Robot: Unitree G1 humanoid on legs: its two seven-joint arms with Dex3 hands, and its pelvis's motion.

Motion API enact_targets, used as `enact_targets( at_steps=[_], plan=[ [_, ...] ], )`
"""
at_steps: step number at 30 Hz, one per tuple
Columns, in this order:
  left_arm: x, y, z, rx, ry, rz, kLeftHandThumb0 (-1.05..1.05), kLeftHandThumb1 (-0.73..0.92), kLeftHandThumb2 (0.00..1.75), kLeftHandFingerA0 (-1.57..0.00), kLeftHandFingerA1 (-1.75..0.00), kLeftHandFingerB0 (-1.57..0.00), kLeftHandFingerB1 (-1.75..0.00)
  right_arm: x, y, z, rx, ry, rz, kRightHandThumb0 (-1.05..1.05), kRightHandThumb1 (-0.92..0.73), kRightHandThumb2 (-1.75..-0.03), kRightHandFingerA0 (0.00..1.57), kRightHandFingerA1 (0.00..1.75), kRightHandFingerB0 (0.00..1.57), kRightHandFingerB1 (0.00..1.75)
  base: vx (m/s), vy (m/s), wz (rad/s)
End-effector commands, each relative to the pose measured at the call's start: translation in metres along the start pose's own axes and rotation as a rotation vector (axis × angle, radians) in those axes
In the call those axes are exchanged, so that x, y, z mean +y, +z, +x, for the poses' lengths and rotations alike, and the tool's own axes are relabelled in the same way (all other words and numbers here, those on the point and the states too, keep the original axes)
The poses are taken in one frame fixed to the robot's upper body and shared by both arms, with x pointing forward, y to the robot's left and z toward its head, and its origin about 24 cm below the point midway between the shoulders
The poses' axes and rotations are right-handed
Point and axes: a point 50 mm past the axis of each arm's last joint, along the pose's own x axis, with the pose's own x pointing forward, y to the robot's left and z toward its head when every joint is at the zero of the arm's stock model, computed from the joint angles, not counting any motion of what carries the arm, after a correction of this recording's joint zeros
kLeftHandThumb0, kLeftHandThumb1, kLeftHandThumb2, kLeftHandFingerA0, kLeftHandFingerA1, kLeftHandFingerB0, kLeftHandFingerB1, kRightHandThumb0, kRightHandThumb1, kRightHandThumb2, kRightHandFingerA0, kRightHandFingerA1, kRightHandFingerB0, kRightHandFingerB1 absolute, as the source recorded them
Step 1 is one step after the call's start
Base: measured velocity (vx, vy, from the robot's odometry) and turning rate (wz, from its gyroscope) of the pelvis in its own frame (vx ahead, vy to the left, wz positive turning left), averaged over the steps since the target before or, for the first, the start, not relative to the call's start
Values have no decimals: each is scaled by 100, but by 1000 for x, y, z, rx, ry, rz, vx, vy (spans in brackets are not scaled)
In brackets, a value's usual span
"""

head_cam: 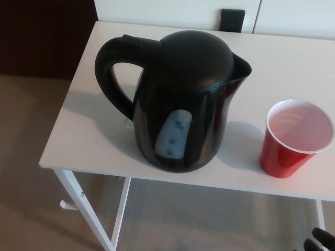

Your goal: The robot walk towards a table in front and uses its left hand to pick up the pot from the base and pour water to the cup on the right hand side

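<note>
Standing on white table (78, 141): one black pot (180, 104), one red cup (296, 138) to its right. Right hand (318, 240) barely visible below table edge, well apart from pot; grip cannot be told.

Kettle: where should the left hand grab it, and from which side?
Probably the looped handle of the black kettle, approached from the robot's left. The handle juts out on that side with an open gap for fingers, and the spout already points toward the red cup.
</note>
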Motion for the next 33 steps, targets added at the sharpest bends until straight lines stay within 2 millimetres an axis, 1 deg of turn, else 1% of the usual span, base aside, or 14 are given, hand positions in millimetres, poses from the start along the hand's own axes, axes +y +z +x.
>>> enact_targets(
  at_steps=[1, 5, 6, 8, 9, 18, 22, 23, 24, 26, 27, 28, 32, 33],
  plan=[
    [3, -5, -3, 0, 76, 134, -53, 72, 62, -30, -34, -24, -30, -11, 6, -3, -60, 1, -65, -21, -43, -89, 48, 68, 20, 57, 0, 0, 0],
    [1, -6, -2, -5, 78, 144, -54, 72, 61, -31, -34, -24, -30, -12, 8, -3, -60, 1, -80, -21, -44, -89, 49, 68, 15, 54, 0, 0, 0],
    [1, -6, -2, -4, 80, 149, -55, 71, 61, -32, -35, -25, -30, -12, 8, -2, -58, -11, -68, -23, -60, -57, 57, 59, 29, 50, 0, 0, 0],
    [-1, -5, 0, -3, 81, 165, -56, 71, 61, -31, -34, -25, -30, -10, 11, 0, -68, -3, -64, -23, -61, -58, 56, 61, 30, 54, 0, 0, 0],
    [-1, -2, 2, -7, 85, 165, -55, 71, 61, -33, -35, -26, -31, -6, 15, 2, -72, 9, -64, -18, -44, -90, 49, 70, 19, 56, 0, 0, 0],
    [-2, -1, 3, 1, 67, 186, -55, 71, 61, -33, -34, -25, -30, -4, 19, 5, -67, 12, -85, -20, -43, -89, 46, 68, 16, 54, 0, 0, 0],
    [-3, 11, 10, -28, 70, 175, -54, 70, 61, -32, -34, -25, -30, 1, 33, 9, -101, 21, -82, -19, -43, -89, 47, 68, 19, 55, 0, 0, 0],
    [-4, 8, 9, -7, 58, 197, -54, 71, 61, -34, -33, -24, -29, -1, 30, 8, -98, 19, -79, -23, -61, -58, 54, 63, 27, 50, 0, 0, 0],
    [-4, 7, 9, -4, 40, 184, -51, 71, 62, -32, -34, -22, -29, -2, 29, 8, -99, 30, -67, -19, -42, -88, 46, 69, 18, 56, 0, 0, 0],
    [-3, 6, 7, -7, 28, 199, -50, 71, 62, -31, -34, -22, -30, -1, 27, 7, -94, 25, -71, -19, -42, -88, 46, 68, 21, 57, 0, 0, 0],
    [-3, 5, 6, -7, 26, 228, -49, 71, 61, -33, -35, -24, -30, -2, 25, 6, -86, 20, -74, -23, -59, -57, 49, 62, 28, 51, 0, 0, 0],
    [-2, 4, 6, -8, 25, 240, -49, 71, 62, -32, -35, -24, -30, -2, 23, 6, -83, 23, -76, -19, -42, -89, 46, 69, 19, 56, 0, 0, 0],
    [-2, 8, 7, -22, 27, 216, -48, 70, 61, -31, -36, -25, -31, 1, 27, 8, -83, 17, -75, -19, -42, -89, 52, 71, 19, 56, 0, 0, 0],
    [-1, 4, 5, -12, 23, 230, -49, 71, 62, -31, -35, -24, -31, 0, 24, 7, -79, 19, -75, -24, -59, -58, 52, 63, 27, 51, 0, 0, 0]
  ],
)
